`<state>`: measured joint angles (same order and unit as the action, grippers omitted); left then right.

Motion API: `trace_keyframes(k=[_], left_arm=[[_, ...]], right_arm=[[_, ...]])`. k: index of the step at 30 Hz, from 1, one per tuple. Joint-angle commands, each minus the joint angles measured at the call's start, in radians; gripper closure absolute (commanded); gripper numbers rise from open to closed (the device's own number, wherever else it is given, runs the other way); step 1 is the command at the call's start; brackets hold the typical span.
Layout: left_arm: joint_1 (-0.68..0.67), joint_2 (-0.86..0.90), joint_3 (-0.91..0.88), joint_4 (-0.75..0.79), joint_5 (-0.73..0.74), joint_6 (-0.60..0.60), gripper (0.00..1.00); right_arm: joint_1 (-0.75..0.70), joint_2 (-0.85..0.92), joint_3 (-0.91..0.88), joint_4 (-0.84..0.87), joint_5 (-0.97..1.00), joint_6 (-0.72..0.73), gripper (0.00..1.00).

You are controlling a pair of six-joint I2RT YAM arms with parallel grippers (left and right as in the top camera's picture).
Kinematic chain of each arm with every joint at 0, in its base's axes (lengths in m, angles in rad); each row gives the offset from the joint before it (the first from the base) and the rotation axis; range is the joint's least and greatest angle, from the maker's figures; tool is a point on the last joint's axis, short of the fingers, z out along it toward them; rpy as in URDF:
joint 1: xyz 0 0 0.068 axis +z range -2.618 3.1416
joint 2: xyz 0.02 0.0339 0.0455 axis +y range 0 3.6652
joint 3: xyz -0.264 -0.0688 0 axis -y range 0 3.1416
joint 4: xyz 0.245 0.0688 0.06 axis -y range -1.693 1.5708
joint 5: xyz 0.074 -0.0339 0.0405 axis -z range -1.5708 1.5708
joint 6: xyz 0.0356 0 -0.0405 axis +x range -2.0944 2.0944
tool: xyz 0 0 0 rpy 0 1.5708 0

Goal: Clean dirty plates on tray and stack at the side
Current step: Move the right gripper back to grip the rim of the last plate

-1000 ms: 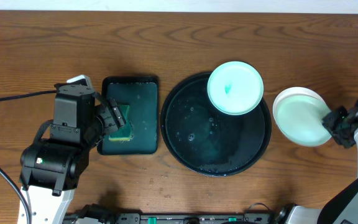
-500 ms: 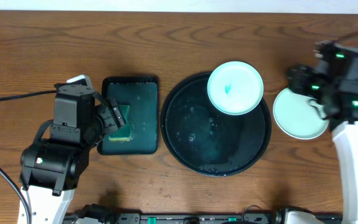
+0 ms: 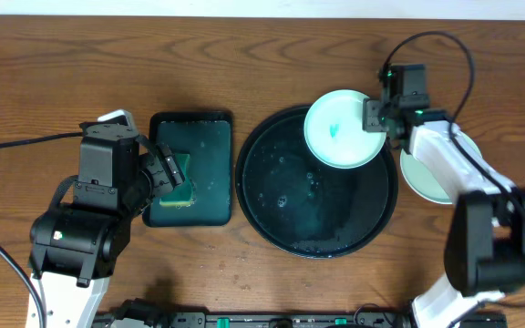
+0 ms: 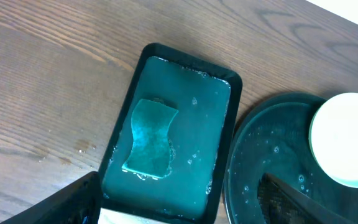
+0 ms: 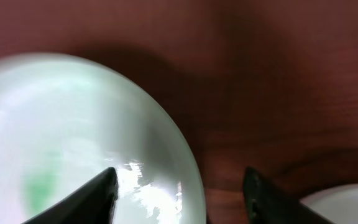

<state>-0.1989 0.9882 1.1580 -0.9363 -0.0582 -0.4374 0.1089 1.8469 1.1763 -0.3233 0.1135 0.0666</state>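
A pale-mint plate (image 3: 340, 128) with a small teal smear rests on the upper right rim of the round black tray (image 3: 281, 210). My right gripper (image 3: 376, 117) is open at this plate's right edge. In the right wrist view the plate (image 5: 73, 124) has its rim between the two fingers (image 5: 179, 199). Another white plate (image 3: 424, 178) lies on the table right of the tray, partly hidden by my right arm; it also shows in the right wrist view (image 5: 347, 205). My left gripper (image 3: 167, 173) is open and empty over the green tray.
A dark green rectangular tray (image 3: 210, 173) left of the black tray holds water and a teal sponge (image 3: 179, 178). In the left wrist view the sponge (image 4: 151, 137) lies ahead of the open fingers (image 4: 179, 208). The black tray (image 4: 272, 162) is wet.
My right arm has swung from the table's right side, over the side plate, to the right edge of the plate on the black tray. My left arm has not moved.
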Motion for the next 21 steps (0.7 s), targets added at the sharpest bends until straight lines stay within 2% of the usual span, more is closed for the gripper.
trace_keyframes(k=[1, 2, 6, 12, 21], left_arm=[[0.004, -0.001, 0.018, -0.003, -0.001, 0.007, 0.19], [0.004, -0.001, 0.018, -0.003, -0.001, 0.007, 0.2], [0.004, -0.001, 0.018, -0.002, -0.002, 0.007, 0.19], [0.004, -0.001, 0.018, -0.002, -0.002, 0.007, 0.19], [0.004, -0.001, 0.018, -0.002, -0.002, 0.007, 0.19]], right_arm=[[-0.004, 0.037, -0.008, 0.01, 0.061, -0.023, 0.54], [-0.004, 0.042, -0.008, 0.007, 0.061, -0.022, 0.66], [-0.003, 0.044, -0.008, -0.013, 0.054, -0.007, 0.99], [-0.003, 0.043, -0.008, -0.121, 0.028, 0.097, 0.99], [0.045, -0.136, -0.007, -0.39, -0.261, 0.097, 0.99]])
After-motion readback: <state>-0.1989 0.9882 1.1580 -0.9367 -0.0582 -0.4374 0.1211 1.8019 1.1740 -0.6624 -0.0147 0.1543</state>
